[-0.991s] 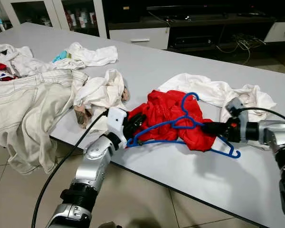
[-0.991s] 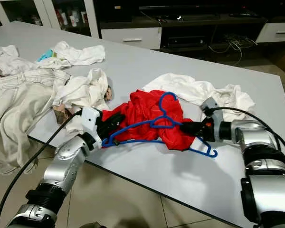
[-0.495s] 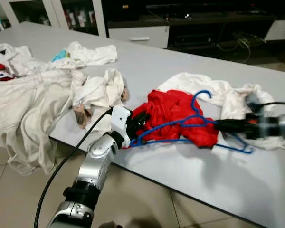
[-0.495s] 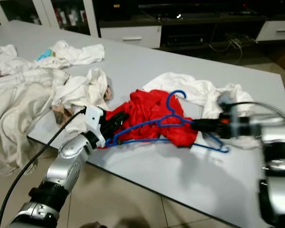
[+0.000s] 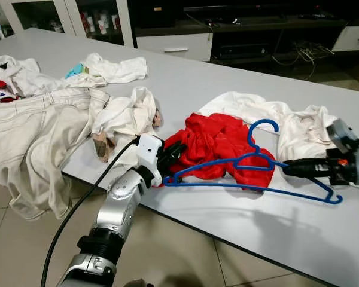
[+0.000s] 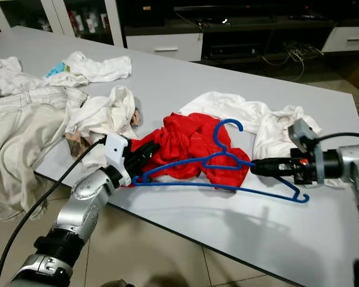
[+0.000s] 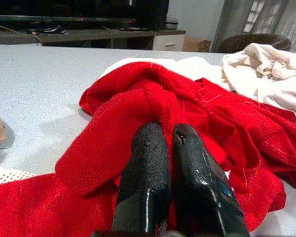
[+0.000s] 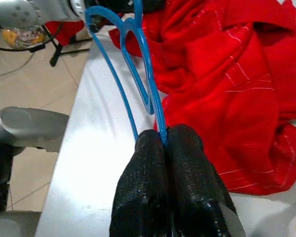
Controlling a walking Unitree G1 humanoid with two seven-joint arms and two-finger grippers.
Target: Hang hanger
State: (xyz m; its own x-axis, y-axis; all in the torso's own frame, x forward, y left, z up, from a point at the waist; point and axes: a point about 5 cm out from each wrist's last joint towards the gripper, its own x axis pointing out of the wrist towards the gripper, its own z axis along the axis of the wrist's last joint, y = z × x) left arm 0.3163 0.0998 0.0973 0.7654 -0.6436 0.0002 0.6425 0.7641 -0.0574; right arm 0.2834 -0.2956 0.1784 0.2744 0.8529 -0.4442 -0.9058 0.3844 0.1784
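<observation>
Hanger (image 5: 251, 173) pinched by right gripper (image 5: 287, 167); left gripper (image 5: 175, 152) clamps red garment (image 5: 212, 143).

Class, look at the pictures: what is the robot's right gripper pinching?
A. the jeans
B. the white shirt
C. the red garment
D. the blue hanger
D: the right gripper is shut on a thin bar of the blue hanger, while the left gripper pinches the red garment.

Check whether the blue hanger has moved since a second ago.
Yes. The blue hanger, pinched by the right gripper, has slid to the robot's right, clear of the red shirt toward the white cloth.
</observation>
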